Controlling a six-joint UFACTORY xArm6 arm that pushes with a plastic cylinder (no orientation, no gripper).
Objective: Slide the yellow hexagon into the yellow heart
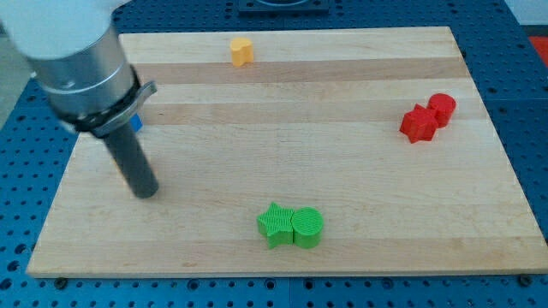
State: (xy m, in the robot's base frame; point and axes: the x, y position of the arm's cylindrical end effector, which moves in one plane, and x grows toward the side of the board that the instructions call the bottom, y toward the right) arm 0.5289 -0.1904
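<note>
- Sitting nearest, at lower centre, the green star (273, 224) and green cylinder (308, 227) touch each other close to the bottom edge of the board (257, 162).
- At left of centre, my tip (145, 190) rests on bare wood, touching no block; a plain rod, it grasps nothing.
- Behind the arm at left, a blue block (136, 121) is mostly hidden.
- At right, the red star (419, 123) and red cylinder (442, 108) touch, near the right edge.
- Farthest, at upper centre, one yellow block (241, 51) sits near the top edge; hexagon or heart cannot be told, and no second yellow block shows.
- Judgement: open wood between tip and yellow block allows a clear approach; the nearby top edge limits room behind it.
</note>
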